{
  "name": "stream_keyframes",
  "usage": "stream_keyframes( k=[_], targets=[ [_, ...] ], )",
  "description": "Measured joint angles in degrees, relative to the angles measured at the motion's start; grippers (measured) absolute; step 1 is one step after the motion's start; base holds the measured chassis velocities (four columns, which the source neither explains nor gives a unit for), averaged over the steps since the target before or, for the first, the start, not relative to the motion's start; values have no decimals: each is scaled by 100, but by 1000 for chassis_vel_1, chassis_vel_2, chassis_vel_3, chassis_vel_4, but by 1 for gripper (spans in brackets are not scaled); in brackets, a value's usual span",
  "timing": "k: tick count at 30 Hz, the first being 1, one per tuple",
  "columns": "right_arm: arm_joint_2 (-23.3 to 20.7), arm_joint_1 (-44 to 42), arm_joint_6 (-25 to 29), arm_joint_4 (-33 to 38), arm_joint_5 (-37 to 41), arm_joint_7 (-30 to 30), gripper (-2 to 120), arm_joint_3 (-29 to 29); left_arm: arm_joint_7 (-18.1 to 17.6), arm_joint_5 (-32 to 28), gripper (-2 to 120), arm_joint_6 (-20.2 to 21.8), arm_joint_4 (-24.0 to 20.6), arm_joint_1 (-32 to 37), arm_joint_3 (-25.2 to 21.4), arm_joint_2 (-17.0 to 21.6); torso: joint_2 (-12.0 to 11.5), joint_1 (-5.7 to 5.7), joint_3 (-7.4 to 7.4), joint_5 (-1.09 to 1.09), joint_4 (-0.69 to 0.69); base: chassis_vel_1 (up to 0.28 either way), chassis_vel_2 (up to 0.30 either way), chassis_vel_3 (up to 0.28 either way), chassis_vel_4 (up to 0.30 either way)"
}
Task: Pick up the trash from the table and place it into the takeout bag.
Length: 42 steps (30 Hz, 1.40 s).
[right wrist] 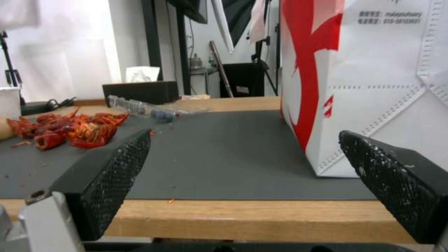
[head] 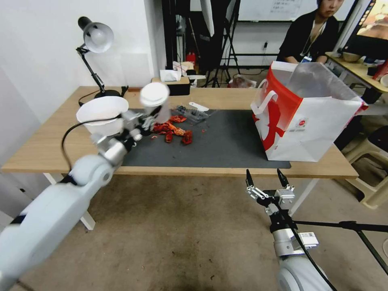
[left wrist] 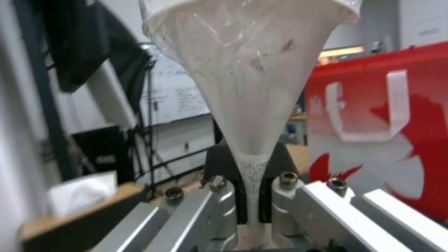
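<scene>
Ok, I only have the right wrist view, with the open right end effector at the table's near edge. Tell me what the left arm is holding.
Observer: The left end effector is shut on the white cup, pinching it near its base.
Operator: Give me its position.
Observer: It is held up over the left part of the dark mat, close to the red shells.
Operator: Report the bag's top.
Observer: The takeout bag stands open, its clear liner sticking up above the rim.
</scene>
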Motion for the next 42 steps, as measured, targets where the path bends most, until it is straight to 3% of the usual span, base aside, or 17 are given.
stream_keyframes(
  k=[1,4,5,8,14,16,29,42],
  targets=[
    [-3,-25,0,13,-10,1,100,15,27,-131,3,30,188,-603,469,-44,0,0,0,0,3,0,0,0,0],
    [-9,-36,-3,39,-18,6,100,44,31,-372,2,113,502,-1636,1214,-257,0,0,0,2,4,0,0,0,0],
    [-9,-36,-3,39,-18,6,100,44,31,-372,2,113,502,-1636,1214,-257,0,0,0,2,4,0,0,0,0],
    [-18,-35,-25,64,-20,10,100,58,35,-609,2,169,778,-2486,1958,-519,0,0,0,3,2,0,0,0,0],
    [-47,-22,-49,86,-21,16,100,73,85,-821,1,174,1175,-3272,2624,-929,0,-1,1,3,5,0,0,0,0],
    [-72,-12,-54,89,-18,21,100,94,98,-937,1,188,1394,-3641,2929,-1261,0,-1,1,1,3,0,0,0,0],
    [-78,7,-61,86,8,38,100,155,101,-1187,1,251,2347,-4711,3753,-2912,0,-1,0,2,2,0,0,0,0],
    [-36,34,-42,87,45,43,100,183,292,-1099,1,155,3348,-4945,4263,-3965,0,-1,0,1,3,0,0,0,0]
  ],
)
